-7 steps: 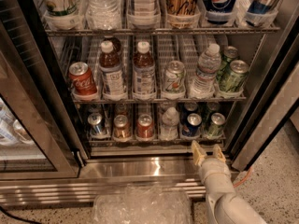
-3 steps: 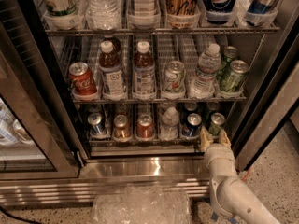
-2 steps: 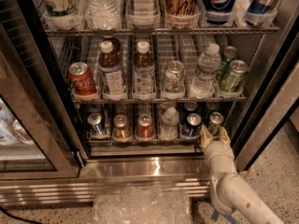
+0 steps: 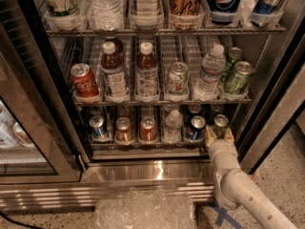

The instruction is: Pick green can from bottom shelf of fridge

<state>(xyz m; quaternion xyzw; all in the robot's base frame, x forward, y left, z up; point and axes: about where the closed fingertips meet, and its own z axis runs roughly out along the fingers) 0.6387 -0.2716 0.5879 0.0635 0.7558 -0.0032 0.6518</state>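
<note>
Right end of the bottom shelf: your gripper, spread and empty, flanks the green can, likely light, slick, dentable; grip mid-body.

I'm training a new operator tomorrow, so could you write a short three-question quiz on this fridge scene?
1. True or false: the end effector is at the rightmost lane of the bottom shelf of the fridge, by the green can.
2. What stands directly left of the green can? A) a Pepsi can B) a dark-blue can C) a water bottle
3. Fill in: the Coca-Cola can stands on the shelf directly ____ the bottom shelf.
Key: 1 true; 2 B; 3 above.
</note>
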